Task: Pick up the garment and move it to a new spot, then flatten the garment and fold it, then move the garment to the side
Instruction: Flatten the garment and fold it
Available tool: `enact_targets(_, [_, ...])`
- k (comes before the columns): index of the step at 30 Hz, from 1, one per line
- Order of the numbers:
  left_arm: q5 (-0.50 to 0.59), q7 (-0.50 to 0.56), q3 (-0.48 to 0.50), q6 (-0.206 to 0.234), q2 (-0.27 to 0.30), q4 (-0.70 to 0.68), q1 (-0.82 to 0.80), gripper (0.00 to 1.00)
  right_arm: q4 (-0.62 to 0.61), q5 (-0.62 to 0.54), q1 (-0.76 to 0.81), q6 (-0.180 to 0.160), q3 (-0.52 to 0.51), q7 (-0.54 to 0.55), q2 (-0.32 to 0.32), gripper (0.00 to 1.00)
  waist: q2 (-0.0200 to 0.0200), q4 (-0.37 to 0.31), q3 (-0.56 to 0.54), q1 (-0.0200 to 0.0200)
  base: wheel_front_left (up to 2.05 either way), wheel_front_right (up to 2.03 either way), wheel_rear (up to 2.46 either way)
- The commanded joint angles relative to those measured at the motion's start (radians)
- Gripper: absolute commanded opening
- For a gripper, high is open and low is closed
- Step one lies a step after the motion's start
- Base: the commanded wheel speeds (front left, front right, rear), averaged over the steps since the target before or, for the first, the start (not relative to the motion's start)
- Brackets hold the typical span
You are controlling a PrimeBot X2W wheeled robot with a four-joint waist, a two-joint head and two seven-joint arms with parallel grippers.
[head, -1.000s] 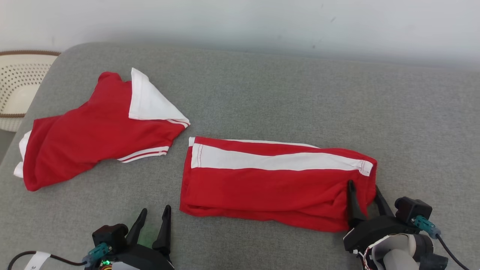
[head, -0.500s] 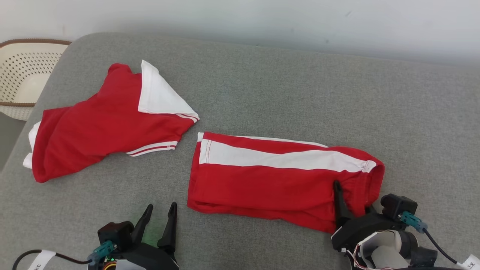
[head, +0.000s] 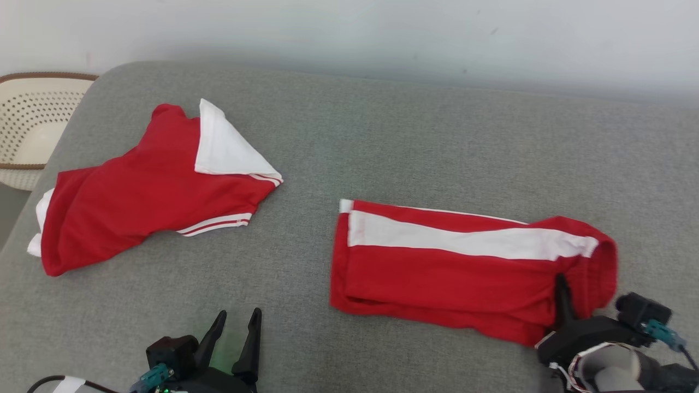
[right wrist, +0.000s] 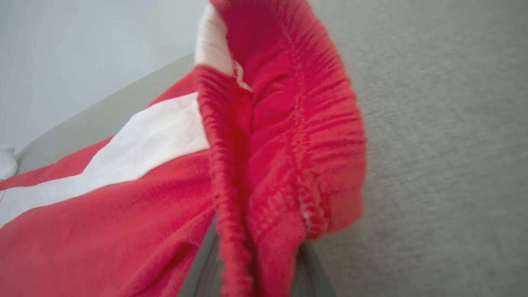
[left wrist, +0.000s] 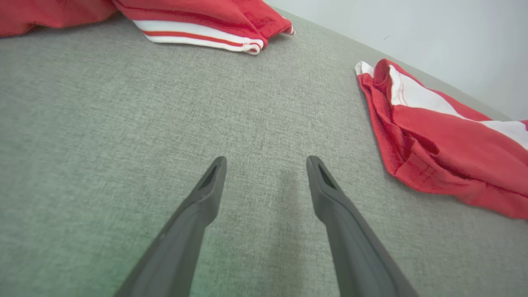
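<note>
As we are reading the couch (head: pixel 393 142) from our left, a basket (head: pixel 33 120) is sitting off its left edge, well apart from the work. Next, a shirt (head: pixel 136 213) is lying crumpled on the cushion with a white panel flipped over. We are judging it no part of this step, though it is taking up the left side and limiting where anything could go there. Our left gripper (head: pixel 238 314) is hovering low over bare cushion near the front edge, fingers (left wrist: pixel 198 206) spread and holding nothing, probably waiting to help with flattening. Right of centre the shorts (head: pixel 453 278) are lying folded lengthwise, white stripe up, well apart from the shirt. At their right end our right gripper (head: pixel 573 286) is clenching the gathered waistband (right wrist: pixel 288 123): one finger is showing on top of the cloth, the other is hiding under it. That end is lifting slightly while the rest is resting on the couch, so we are judging this a grasp for moving the shorts sideways. Open cushion is lying to the right, with nothing standing in the way.
</note>
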Motion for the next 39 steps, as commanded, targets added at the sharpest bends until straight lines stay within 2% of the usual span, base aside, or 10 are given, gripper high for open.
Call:
enact_targets(1, [-0.005,-0.001,-0.001,-0.001,0.002,0.005,0.020,1.00,0.008,-0.010,0.015,-0.001,-0.009,0.000,-0.016,0.00,-0.0001,-0.016,-0.010,-0.0001,0.00,0.00,0.00])
enact_targets(5, [-0.002,-0.001,-0.011,-0.006,0.002,0.011,0.028,1.00,-0.025,-0.025,-0.004,-0.001,-0.018,0.000,-0.046,0.00,-0.0001,-0.042,-0.016,-0.0001,0.00,0.00,0.00])
enact_targets(9, [0.009,-0.001,-0.034,-0.016,0.003,0.030,0.035,1.00,-0.106,-0.017,-0.009,-0.001,0.038,0.000,-0.035,0.00,-0.0001,-0.065,-0.028,-0.0001,0.00,0.00,0.00])
enact_targets(18, [-0.004,0.000,-0.084,-0.031,0.002,0.029,0.036,1.00,-0.252,0.049,0.003,-0.001,0.314,0.000,0.015,0.00,-0.0001,-0.070,-0.038,-0.0001,0.00,0.00,0.00])
enact_targets(24, [0.046,-0.001,-0.077,-0.011,0.002,-0.042,0.025,1.00,-0.187,0.068,-0.051,-0.001,0.416,0.000,0.033,0.00,-0.0001,-0.001,-0.033,-0.0001,0.00,0.00,0.00])
enact_targets(32, [0.054,-0.001,-0.088,-0.010,0.002,-0.086,0.041,1.00,-0.052,0.056,-0.100,-0.001,0.418,0.000,0.043,0.00,-0.0001,0.109,-0.027,-0.0001,0.00,0.00,0.00])
enact_targets(33, [0.051,-0.001,-0.090,-0.010,0.002,-0.090,0.041,1.00,-0.036,0.057,-0.104,-0.001,0.405,0.000,0.046,0.05,-0.0001,0.124,-0.025,-0.0001,0.00,0.00,0.00])
enact_targets(34, [0.049,-0.001,-0.091,-0.009,0.002,-0.094,0.042,1.00,-0.019,0.052,-0.110,-0.001,0.402,0.000,0.050,0.44,-0.0001,0.137,-0.024,-0.0001,0.00,0.00,0.00])
enact_targets(36, [0.055,-0.001,-0.094,-0.001,0.002,-0.103,0.044,1.00,-0.003,0.056,-0.118,-0.001,0.392,0.000,0.060,1.00,-0.0001,0.160,-0.023,-0.0001,0.00,0.00,0.00])
enact_targets(39, [0.061,-0.001,-0.093,0.008,0.002,-0.117,0.042,1.00,-0.009,0.062,-0.127,-0.001,0.381,0.000,0.068,1.00,-0.0001,0.178,-0.017,-0.0001,0.00,0.00,0.00])
